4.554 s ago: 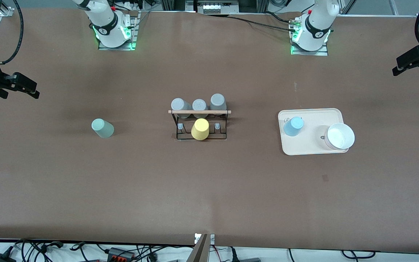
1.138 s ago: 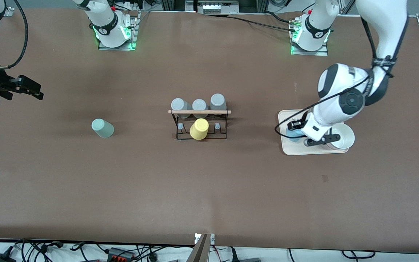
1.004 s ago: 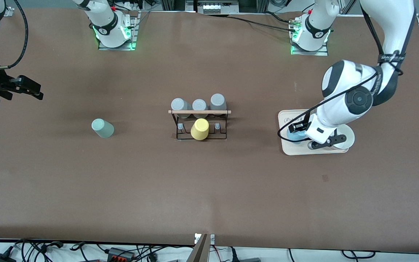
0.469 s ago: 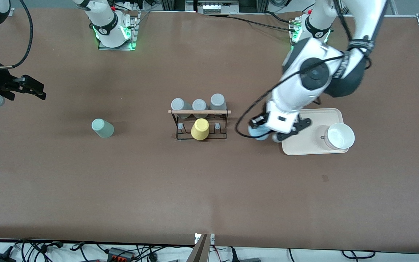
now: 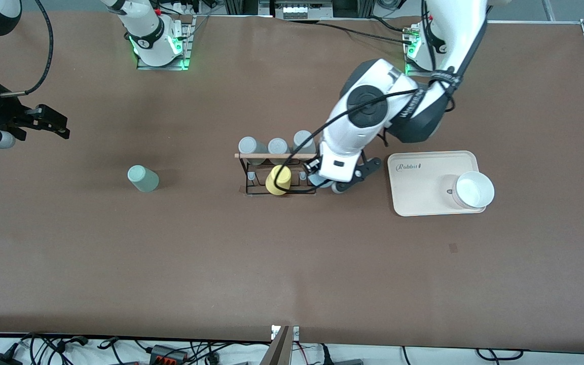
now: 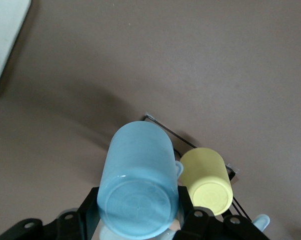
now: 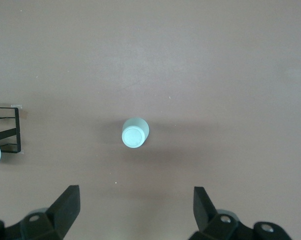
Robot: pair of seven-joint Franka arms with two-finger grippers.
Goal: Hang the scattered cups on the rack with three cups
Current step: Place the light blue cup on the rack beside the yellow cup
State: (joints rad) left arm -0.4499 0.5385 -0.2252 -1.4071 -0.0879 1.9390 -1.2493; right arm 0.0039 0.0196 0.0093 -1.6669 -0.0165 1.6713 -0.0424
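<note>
The left end effector [image 6: 140,220] is clamped on the light blue cup [image 6: 139,185], a smooth, tapered plastic cup held base-up, and it hangs over the rack [image 5: 278,172] at the end toward the left arm. From the left wrist view the blue cup sits just beside the yellow cup [image 6: 207,181], glossy and upside down on the rack, with a thin black wire corner of the frame showing under them. In the front view the rack is a small black wire frame with a pale wooden rod across the top; three matte grey cups [image 5: 276,147] line its row farther from the front camera. The beige tray [image 5: 424,197] lies on the brown counter [image 5: 292,263] toward the left arm's end, well apart from the left end effector, with a round white mug [image 5: 473,190] on it.

The right end effector [image 7: 135,210] waits up in the air with its black fingers [image 7: 68,202] spread wide and gripping nothing. Below it the pale mint green cup [image 7: 135,133] stands base-up on the counter, alone, between that end effector and the rack.
</note>
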